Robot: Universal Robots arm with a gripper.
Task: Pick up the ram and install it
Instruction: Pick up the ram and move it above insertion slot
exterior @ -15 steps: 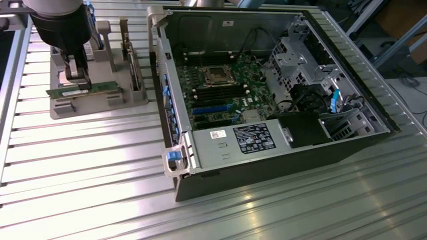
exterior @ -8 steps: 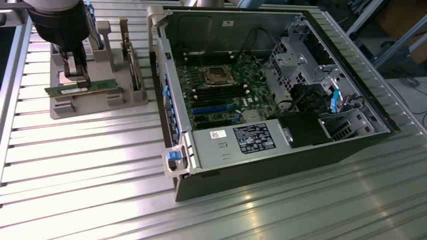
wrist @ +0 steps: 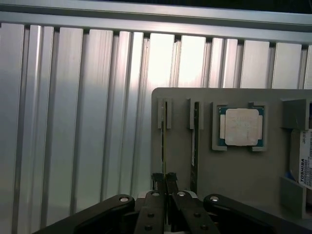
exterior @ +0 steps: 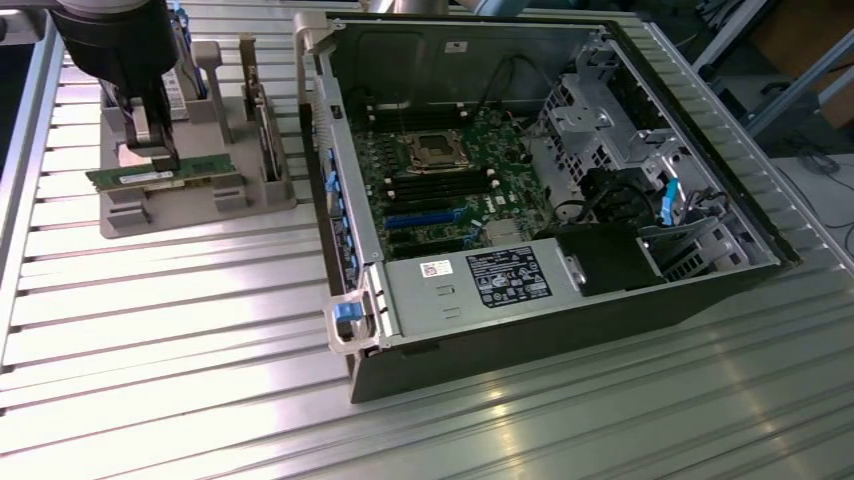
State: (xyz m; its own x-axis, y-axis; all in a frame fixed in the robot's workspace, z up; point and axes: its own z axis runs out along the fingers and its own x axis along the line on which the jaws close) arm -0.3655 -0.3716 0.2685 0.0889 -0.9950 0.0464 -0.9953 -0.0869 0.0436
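**A:** What is the claw point(wrist: 165, 179) doing?

**B:** Its jaws are drawn narrow and pinched on the ram point(exterior: 200, 166). The thin green stick runs edge-on between the two black fingertips point(wrist: 158, 181), with one pad against each face.

**A:** And where is the ram?

**B:** Just above the grey holder tray point(exterior: 180, 213). It hangs on its long edge above the row nearest one side of the tray, in line with that row's small posts.

**A:** What is on the tray?

**B:** A second stick point(wrist: 195, 146) stands parallel to the ram and just beside it, one row further into the tray. Nothing touches it. Further in, a square silver CPU point(wrist: 241, 126) lies flat in its frame. Past that, at the side of the tray far from the ram, a hard drive point(wrist: 303, 163) with a white label sits between grey blocks.

**A:** And off the tray?

**B:** The tray rests on a ribbed aluminium table point(exterior: 200, 350). An open computer case point(exterior: 534, 345) lies close alongside the tray, on the exterior view's right of it. Inside the case a green motherboard point(exterior: 454, 195) faces up. It carries a processor socket point(exterior: 434, 150) and a bank of dark memory slots point(exterior: 434, 183), all well apart from the ram. A power supply point(exterior: 487, 280) with a dark label also lies inside the case.
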